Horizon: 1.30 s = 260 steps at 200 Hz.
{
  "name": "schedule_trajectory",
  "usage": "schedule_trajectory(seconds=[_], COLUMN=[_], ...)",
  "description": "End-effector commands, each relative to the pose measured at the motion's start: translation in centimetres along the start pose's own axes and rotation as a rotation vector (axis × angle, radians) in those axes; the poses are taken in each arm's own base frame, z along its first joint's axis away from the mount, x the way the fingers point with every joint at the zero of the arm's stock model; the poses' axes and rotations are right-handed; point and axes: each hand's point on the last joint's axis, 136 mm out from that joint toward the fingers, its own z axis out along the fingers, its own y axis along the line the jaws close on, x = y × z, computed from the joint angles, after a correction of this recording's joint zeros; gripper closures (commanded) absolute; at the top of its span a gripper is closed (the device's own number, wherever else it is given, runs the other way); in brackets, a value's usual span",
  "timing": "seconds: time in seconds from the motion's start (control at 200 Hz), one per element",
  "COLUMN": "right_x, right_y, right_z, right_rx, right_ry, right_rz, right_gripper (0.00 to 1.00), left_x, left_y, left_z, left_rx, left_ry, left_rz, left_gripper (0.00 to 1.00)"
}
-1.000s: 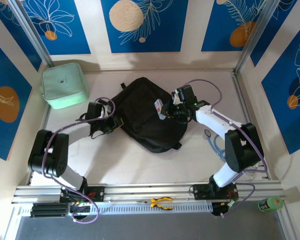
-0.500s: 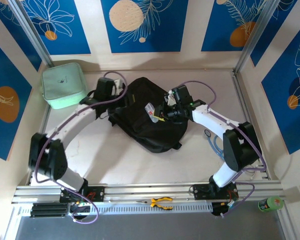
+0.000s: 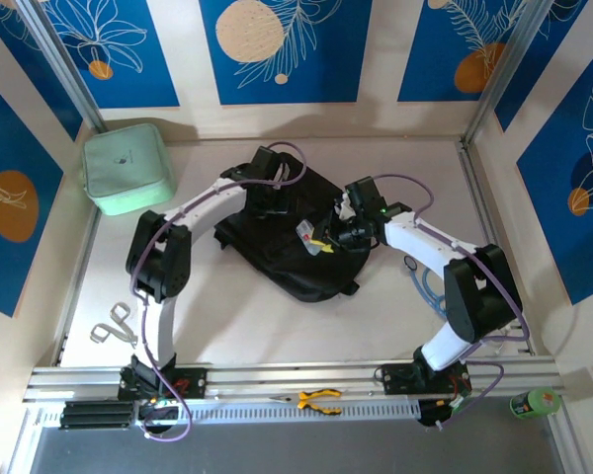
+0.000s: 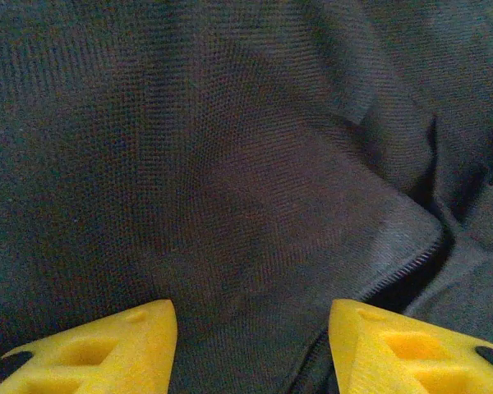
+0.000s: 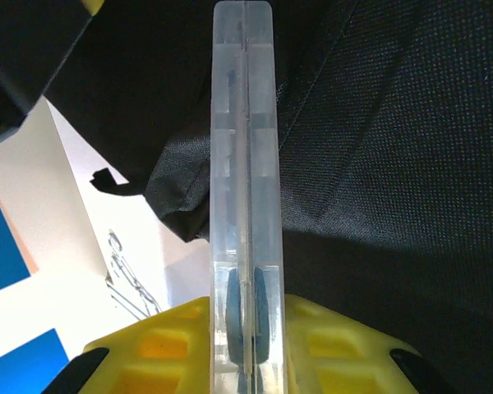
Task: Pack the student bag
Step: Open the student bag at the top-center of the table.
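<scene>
Newly swung over the large black fabric backpack (image 3: pixel 282 259), the spread left claw (image 4: pixel 251 328) should part the zip (image 4: pixel 394 275) beneath it so the right claw (image 5: pixel 245 341), clamped on a clear plastic case (image 5: pixel 243 164), can insert it.

The student bag (image 3: pixel 277 259) lies mid-surface (image 3: pixel 376 316), a zip case (image 3: pixel 127 168) behind-left, scissors (image 3: pixel 112 324) front-left. The left tool (image 4: pixel 253 324) is over its far end, the right tool (image 5: pixel 245 328) over its right side, a clear case (image 5: pixel 243 123) in it.

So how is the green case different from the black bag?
The green case is mint and boxy; the student bag is black, floppy and bigger. The case sits in the far left corner; the bag lies mid-table. Both rest on the table.
</scene>
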Motion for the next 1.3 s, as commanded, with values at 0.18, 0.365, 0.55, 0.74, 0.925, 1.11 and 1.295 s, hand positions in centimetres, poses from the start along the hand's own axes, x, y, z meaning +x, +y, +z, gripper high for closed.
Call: schedule_trajectory(seconds=[0.18, 0.365, 0.55, 0.74, 0.925, 1.11, 1.295], right_x=[1.6, 1.8, 2.5, 2.4, 2.1, 1.8, 1.7], right_y=[-5.0, -7.4, -9.6, -10.1, -9.9, -9.8, -9.7], right_z=[1.4, 1.5, 1.8, 1.6, 1.7, 1.7, 1.6], right_rx=[0.141, 0.193, 0.227, 0.233, 0.226, 0.220, 0.220], right_ry=[0.064, 0.066, 0.075, 0.066, 0.058, 0.054, 0.044], right_rz=[0.181, 0.270, 0.336, 0.344, 0.340, 0.337, 0.333], right_gripper=[0.89, 0.90, 0.91, 0.91, 0.91, 0.92, 0.91], left_x=[1.0, 2.5, 3.2, 4.3, 6.3, 6.9, 6.5], left_y=[0.8, 2.3, 2.2, 1.2, 2.2, 3.0, 4.5], left_z=[1.2, 2.7, 3.2, 2.1, 1.4, 2.0, 2.6], left_rx=[-0.095, -0.156, -0.140, -0.058, -0.061, -0.081, -0.165], left_ry=[0.069, 0.133, 0.164, 0.234, 0.334, 0.369, 0.377], left_rz=[0.096, 0.106, 0.151, 0.334, 0.492, 0.545, 0.558], left_gripper=[0.45, 0.43, 0.39, 0.32, 0.23, 0.21, 0.25])
